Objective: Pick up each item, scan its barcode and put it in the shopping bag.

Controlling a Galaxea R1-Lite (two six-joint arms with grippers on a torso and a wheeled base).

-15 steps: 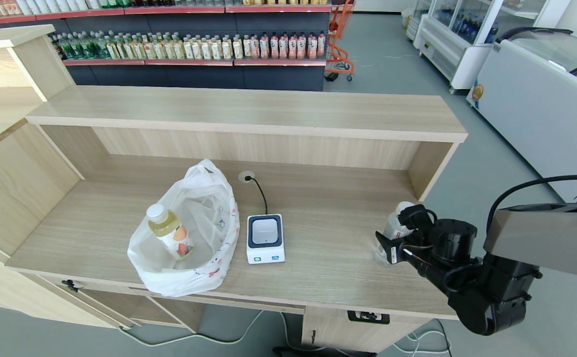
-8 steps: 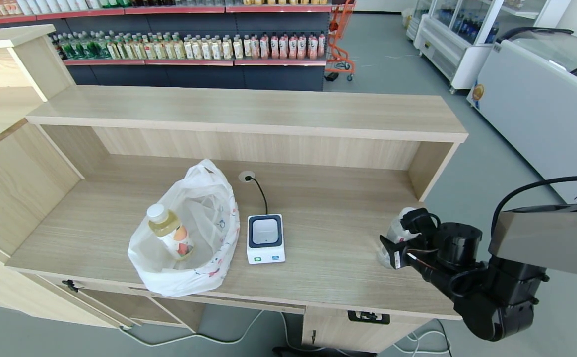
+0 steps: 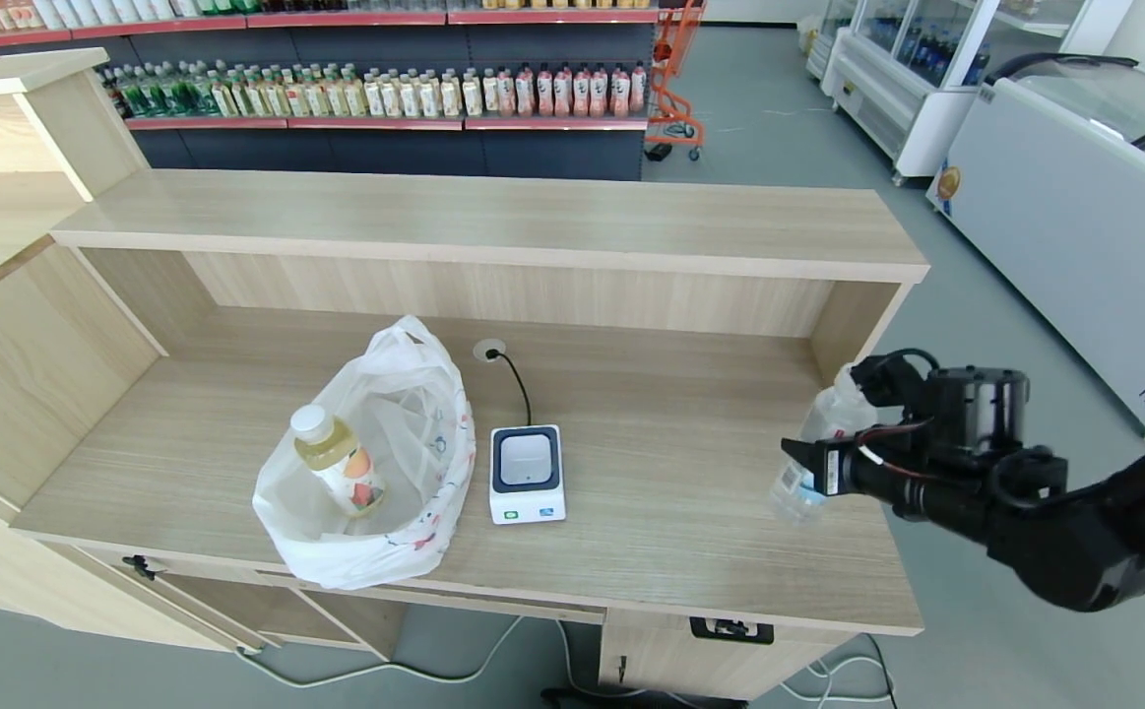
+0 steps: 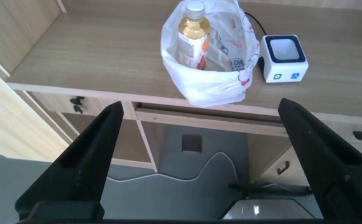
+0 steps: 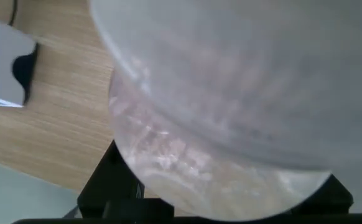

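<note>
Head view: right hand (image 3: 828, 438) clamped on clear bottle (image 3: 796, 492), tilted, over right end of bench (image 3: 670, 473); scanner (image 3: 527, 474) well off toward that hand's left, shopping bag (image 3: 405, 532) just beyond, tea bottle (image 3: 336, 463) upright inside. Left wrist view: left hand (image 4: 201, 109) with fingers (image 4: 88, 155) wide apart, short of bench front edge; shopping bag and scanner ahead of hand. Right wrist view: clear bottle close up between dark fingers (image 5: 106, 193), scanner well apart from it.
</note>
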